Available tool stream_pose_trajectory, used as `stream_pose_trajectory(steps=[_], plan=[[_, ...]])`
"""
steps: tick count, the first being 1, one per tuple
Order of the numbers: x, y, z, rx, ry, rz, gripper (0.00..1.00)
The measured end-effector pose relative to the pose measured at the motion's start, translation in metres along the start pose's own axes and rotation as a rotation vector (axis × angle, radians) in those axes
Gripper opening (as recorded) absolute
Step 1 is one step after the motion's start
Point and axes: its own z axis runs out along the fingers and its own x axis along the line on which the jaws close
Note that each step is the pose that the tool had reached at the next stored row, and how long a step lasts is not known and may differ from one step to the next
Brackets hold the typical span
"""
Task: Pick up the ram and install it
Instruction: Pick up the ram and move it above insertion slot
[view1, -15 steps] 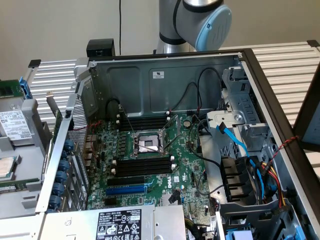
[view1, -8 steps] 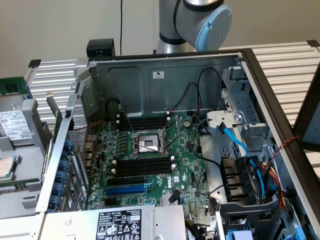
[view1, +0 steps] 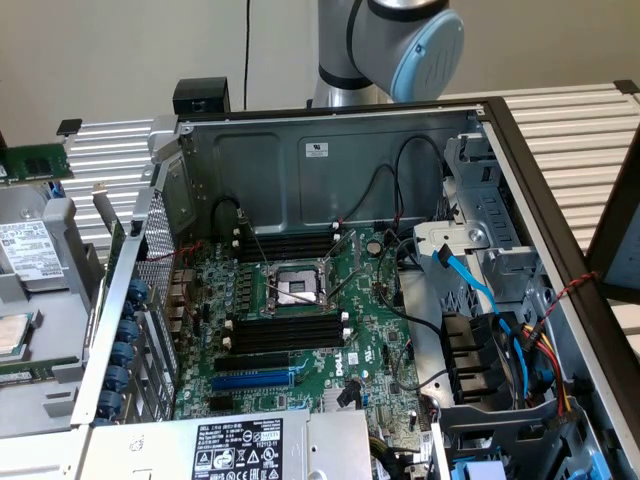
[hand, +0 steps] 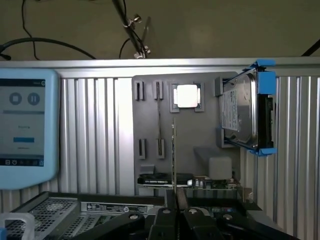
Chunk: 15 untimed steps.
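Exterior view: an open computer case (view1: 330, 150) lies on its side on a ribbed metal counter (view1: 570, 120), so the motherboard (view1: 370, 350) faces upward and can be reached from above. Long black memory slots (view1: 285, 330) sit empty beside the processor socket, with a blue slot (view1: 255, 380) below them. A joint of the robot arm (view1: 400, 45) rises behind the case.

Wrist view: the claw (hand: 174, 202) is clenched on the ram (hand: 173, 150), which is seen edge-on as a thin upright line between the two fingers. Gripping the flat faces likely keeps the stick straight for a slot. Beyond it, a grey parts tray (hand: 205, 135) on the counter holds a processor chip (hand: 186, 96) and a hard drive (hand: 240, 112) in blue brackets. Its narrow pockets probably keep parts standing ready. A blue-framed screen (hand: 22, 125) lies nearby.
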Motion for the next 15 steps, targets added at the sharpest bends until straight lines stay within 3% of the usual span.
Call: stream_pose_trajectory(steps=[2,8,13,15], plan=[[0.0,-0.0004,0.0,-0.0001,-0.0028,0.0,0.12],[0.0,-0.0032,0.0001,0.0,-0.0029,0.0,0.12],[-0.001,-0.0212,0.0004,0.0003,-0.0029,0.0,0.12],[-0.001,-0.0244,0.0005,0.0055,-0.003,0.0,0.12]])
